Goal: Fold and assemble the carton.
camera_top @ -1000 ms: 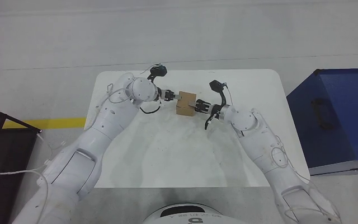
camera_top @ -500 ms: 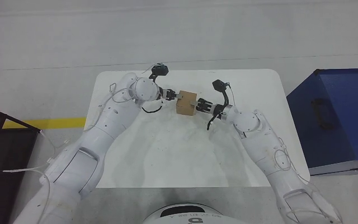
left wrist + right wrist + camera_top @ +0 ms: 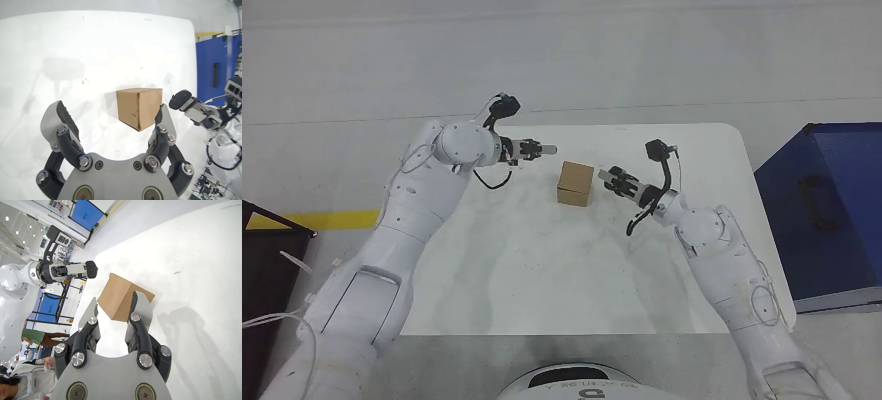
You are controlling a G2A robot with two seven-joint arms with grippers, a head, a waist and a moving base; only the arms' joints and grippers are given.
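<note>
A small closed brown carton (image 3: pixel 575 184) stands on the white table (image 3: pixel 542 280), a little behind its middle. My left gripper (image 3: pixel 545 149) hovers behind and to the left of it, open and holding nothing. In the left wrist view the carton (image 3: pixel 140 108) sits beyond the spread fingers of the left gripper (image 3: pixel 111 113). My right gripper (image 3: pixel 606 175) is just right of the carton, apart from it and open. The right wrist view looks past the right gripper (image 3: pixel 115 303) at the carton (image 3: pixel 117 296), with the left gripper (image 3: pixel 90 269) farther off.
A blue bin (image 3: pixel 832 215) stands on the floor beside the table's right edge. A dark frame (image 3: pixel 262 250) is at the left edge of the top view. The table's front half is bare white surface.
Both grippers were pressed against the carton's sides; now they have let go. The left one pulled back toward the far left, the right one drew off to the right. The carton stayed put.
</note>
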